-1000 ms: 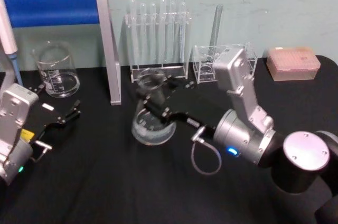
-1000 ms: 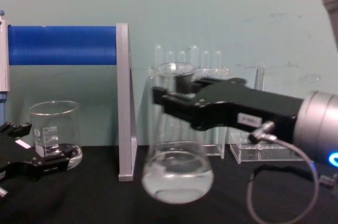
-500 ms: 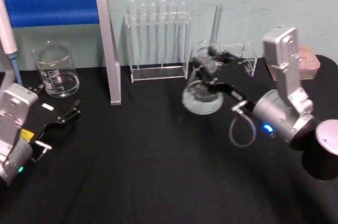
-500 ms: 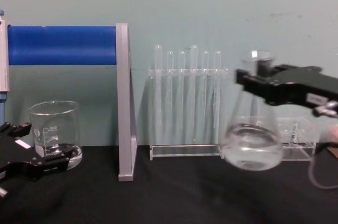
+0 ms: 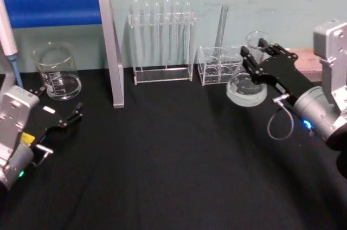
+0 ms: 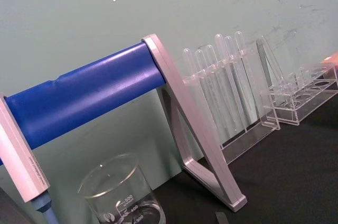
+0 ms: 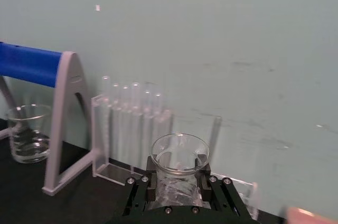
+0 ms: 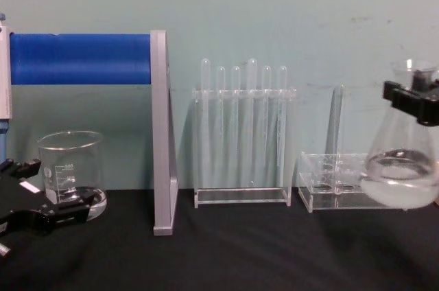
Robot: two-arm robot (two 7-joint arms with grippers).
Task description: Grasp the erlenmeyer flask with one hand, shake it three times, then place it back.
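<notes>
The erlenmeyer flask (image 5: pixel 246 88) is clear glass with a little liquid in its wide base. It is upright at the right side, in front of a small clear rack (image 5: pixel 217 66). My right gripper (image 5: pixel 256 52) is shut on the flask's neck, just below the flared rim. In the chest view the flask (image 8: pixel 403 178) stands at the right edge with the right gripper (image 8: pixel 418 101) across its neck. The right wrist view looks down on the flask's rim (image 7: pixel 179 152) between the black fingers (image 7: pixel 138 188). My left gripper (image 5: pixel 54 119) rests open at the near left, holding nothing.
A beaker (image 5: pixel 57 72) stands at the back left beside a blue roller on a grey frame (image 5: pixel 111 45). A test tube rack (image 5: pixel 161 40) stands at the back centre. A pink box (image 5: pixel 309 62) lies behind the right arm. A pipette (image 5: pixel 8 34) leans at the left edge.
My right gripper has swung the flask from the table's middle far to the right, past the test tube rack. The left arm has stayed still.
</notes>
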